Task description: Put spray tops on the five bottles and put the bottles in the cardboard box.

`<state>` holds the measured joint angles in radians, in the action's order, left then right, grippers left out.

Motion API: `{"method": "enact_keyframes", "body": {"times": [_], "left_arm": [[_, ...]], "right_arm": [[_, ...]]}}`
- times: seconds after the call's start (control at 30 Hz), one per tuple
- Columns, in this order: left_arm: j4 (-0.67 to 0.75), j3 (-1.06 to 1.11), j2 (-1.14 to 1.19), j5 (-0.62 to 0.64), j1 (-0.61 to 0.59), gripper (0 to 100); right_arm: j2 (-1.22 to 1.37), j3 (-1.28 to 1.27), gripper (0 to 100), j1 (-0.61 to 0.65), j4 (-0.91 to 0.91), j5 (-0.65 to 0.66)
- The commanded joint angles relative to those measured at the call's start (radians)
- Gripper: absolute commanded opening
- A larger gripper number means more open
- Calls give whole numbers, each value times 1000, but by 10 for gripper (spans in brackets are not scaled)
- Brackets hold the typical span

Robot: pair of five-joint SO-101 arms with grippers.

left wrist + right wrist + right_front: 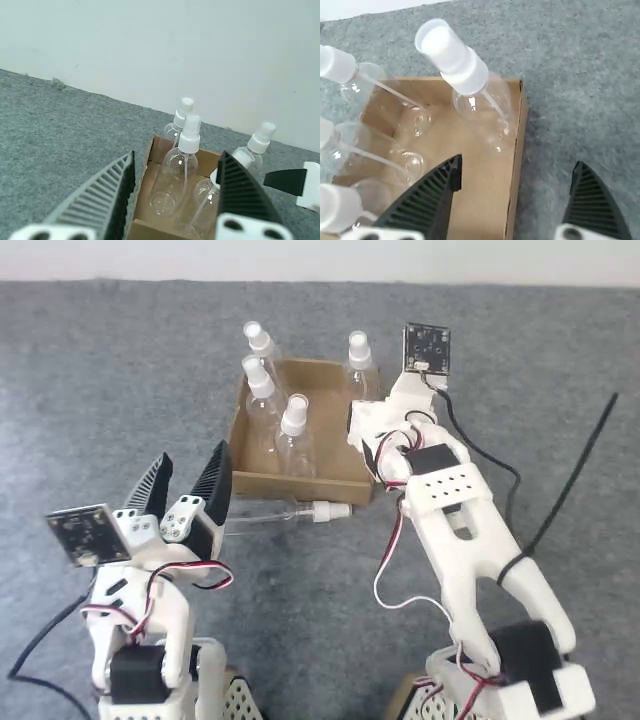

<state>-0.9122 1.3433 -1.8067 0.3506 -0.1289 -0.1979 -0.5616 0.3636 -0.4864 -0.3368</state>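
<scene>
High view, bottle [275,516] beside cardboard box [290,483] edge

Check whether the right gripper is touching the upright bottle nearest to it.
Apart. In the right wrist view, the right gripper holds its open fingers short of the bottle, with bare floor of the cardboard box showing between them.

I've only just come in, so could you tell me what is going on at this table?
Two robot arms are boxing spray bottles. Four capped bottles stand upright in or right at the cardboard box; a fifth bottle, also capped, lies on the table before it. The left gripper hangs open near that bottle, the right gripper open above the box's right side. Neither holds anything.
</scene>
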Motion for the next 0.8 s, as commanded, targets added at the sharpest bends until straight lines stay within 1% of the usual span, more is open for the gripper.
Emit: {"method": "enact_keyframes", "body": {"times": [0.0,0.03,0.1,0.27,0.47,0.53,0.63,0.7,0.77], "left_arm": [[21,-59,-17,14,-6,246],[8,-61,-17,12,-11,246],[-6,-62,-17,14,-57,246],[-20,-59,-17,15,-221,246],[-126,-59,-17,15,-345,246],[-144,-59,-17,15,-399,246],[-140,-38,-17,15,-482,246],[-138,-19,-17,15,-506,246],[-126,-12,-17,15,-519,246]], "right_arm": [[-114,8,292,-19,-79,-3],[-130,5,292,-19,-97,-3],[-162,-20,292,-19,-110,-3],[-272,-123,292,-19,-105,-2],[-421,-218,292,-5,-114,0],[-476,-249,292,24,-122,3],[-564,-265,291,71,-209,2],[-621,-265,261,114,-275,2],[-674,-265,195,157,-317,2]]}}
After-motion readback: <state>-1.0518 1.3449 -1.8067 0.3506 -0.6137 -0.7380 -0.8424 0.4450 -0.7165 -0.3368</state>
